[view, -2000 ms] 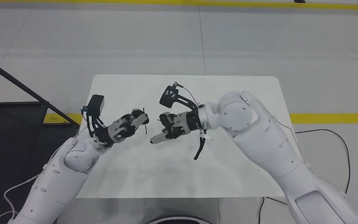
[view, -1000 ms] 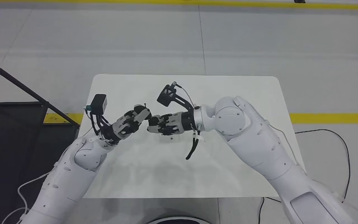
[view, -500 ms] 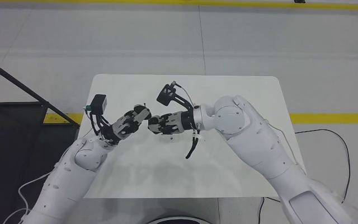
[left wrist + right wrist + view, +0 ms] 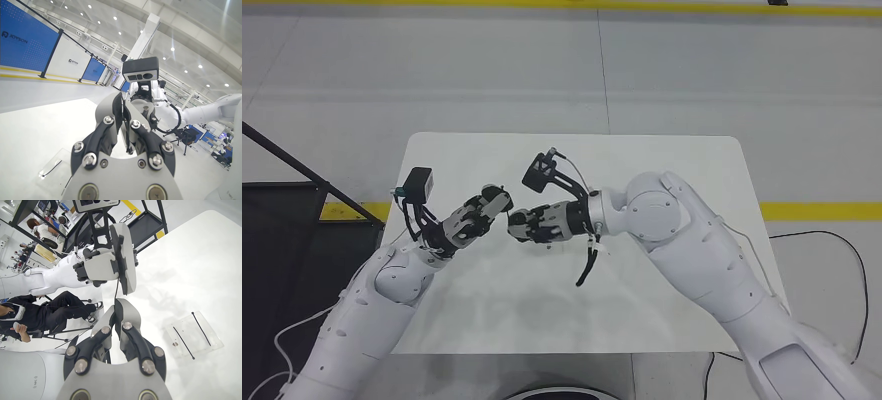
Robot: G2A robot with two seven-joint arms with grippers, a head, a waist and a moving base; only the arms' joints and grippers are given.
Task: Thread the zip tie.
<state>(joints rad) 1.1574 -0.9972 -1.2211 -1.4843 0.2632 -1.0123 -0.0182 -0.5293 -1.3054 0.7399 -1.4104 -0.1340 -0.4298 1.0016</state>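
Meeting above the table (image 4: 672, 170), two grippers are sharing one thin black zip tie (image 4: 116, 289). The left gripper (image 4: 498, 199) is opening its fingers slightly around the zip tie's upper part. The right gripper (image 4: 514, 222) is holding its fingers pressed together on the lower end (the pads are hiding the exact contact). The zip tie is looking thin and bendy, so a sideways pull is likely to be slipping it from one pinch or steering its tip off line for threading. Two seconds ago the right gripper was standing apart; now it is touching the zip tie.
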